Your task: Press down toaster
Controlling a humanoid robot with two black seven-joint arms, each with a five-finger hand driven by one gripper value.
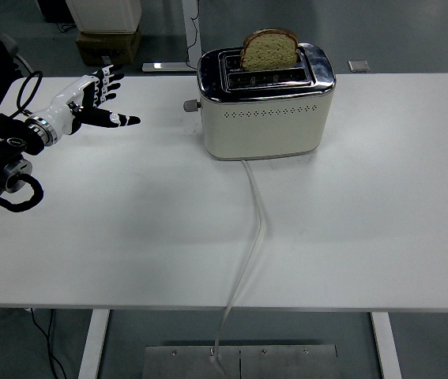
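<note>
A cream and chrome toaster [267,103] stands at the back middle of the white table [350,221]. A slice of brown bread [270,49] stands high in its far slot. Its lever knob [190,105] sticks out of the left end, near the top. My left hand [97,99] is raised at the far left of the table, fingers spread and holding nothing. It is well to the left of the lever and apart from the toaster. The right arm is out of view.
The toaster's white cord [251,229] runs from its front down over the table's near edge. A cardboard box [107,46] and a table base stand on the floor beyond the table.
</note>
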